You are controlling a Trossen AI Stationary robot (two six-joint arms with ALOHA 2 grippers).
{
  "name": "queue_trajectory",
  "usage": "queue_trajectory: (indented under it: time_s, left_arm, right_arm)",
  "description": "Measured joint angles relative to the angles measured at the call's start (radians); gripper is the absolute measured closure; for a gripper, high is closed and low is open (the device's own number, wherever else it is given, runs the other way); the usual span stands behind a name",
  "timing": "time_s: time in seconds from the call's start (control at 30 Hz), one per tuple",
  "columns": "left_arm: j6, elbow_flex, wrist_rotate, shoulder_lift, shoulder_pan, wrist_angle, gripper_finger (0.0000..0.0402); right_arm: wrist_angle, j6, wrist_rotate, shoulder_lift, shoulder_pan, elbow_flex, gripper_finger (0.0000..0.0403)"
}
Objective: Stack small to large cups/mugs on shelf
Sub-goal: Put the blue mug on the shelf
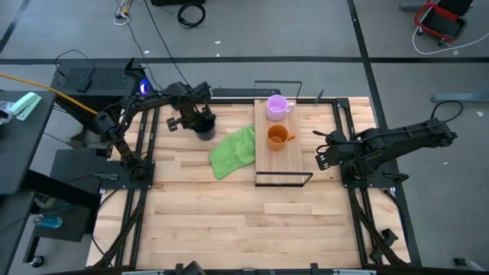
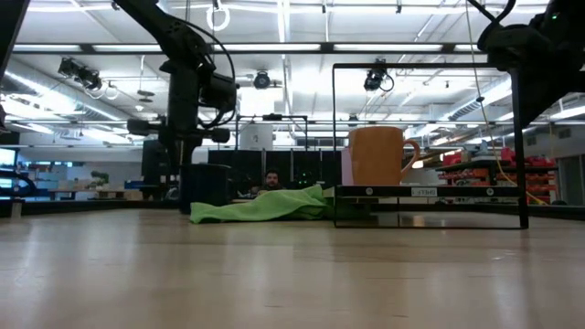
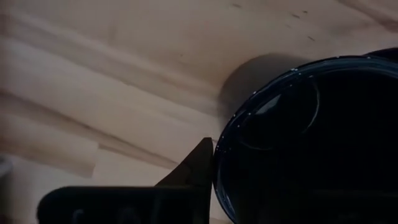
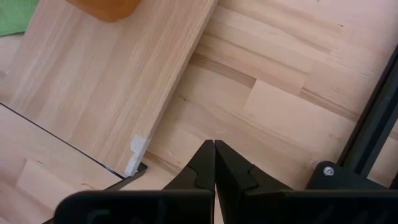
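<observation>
The dark navy-black mug (image 1: 204, 124) stands on the tabletop left of the green cloth (image 1: 233, 151); it also shows in the low view (image 2: 208, 187). My left gripper (image 1: 195, 119) is over the mug, shut on its rim. The pale purple mug (image 1: 276, 107) and the orange mug (image 1: 277, 136) stand upright on the light wooden shelf (image 1: 284, 160), purple at the far end and orange near the middle. My right gripper (image 4: 214, 152) is shut and empty, well above the table by the shelf's near right corner (image 4: 138, 152). My left gripper comes at the dark mug from above, pointing down. One finger (image 3: 200, 165) stands against the outside of the rim (image 3: 219, 155). The other finger is lost in the mug's dark inside. The mug stands upright with its base on the table.
The green cloth lies crumpled between the dark mug and the shelf's left side. The shelf's black wire frame (image 1: 283, 179) rises at both ends. Black rails (image 1: 348, 145) run along the table's left and right sides. Bare tabletop (image 1: 244, 221) lies toward the near edge.
</observation>
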Motion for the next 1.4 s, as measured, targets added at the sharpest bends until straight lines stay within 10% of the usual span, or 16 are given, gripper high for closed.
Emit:
queue_trajectory:
  time_s: [1.4]
  left_arm:
    - [0.304, -0.001, 0.086, -0.120, -0.021, 0.110, 0.0373]
  right_arm:
    - [0.023, 0.008, 0.020, 0.000, 0.000, 0.000, 0.0395]
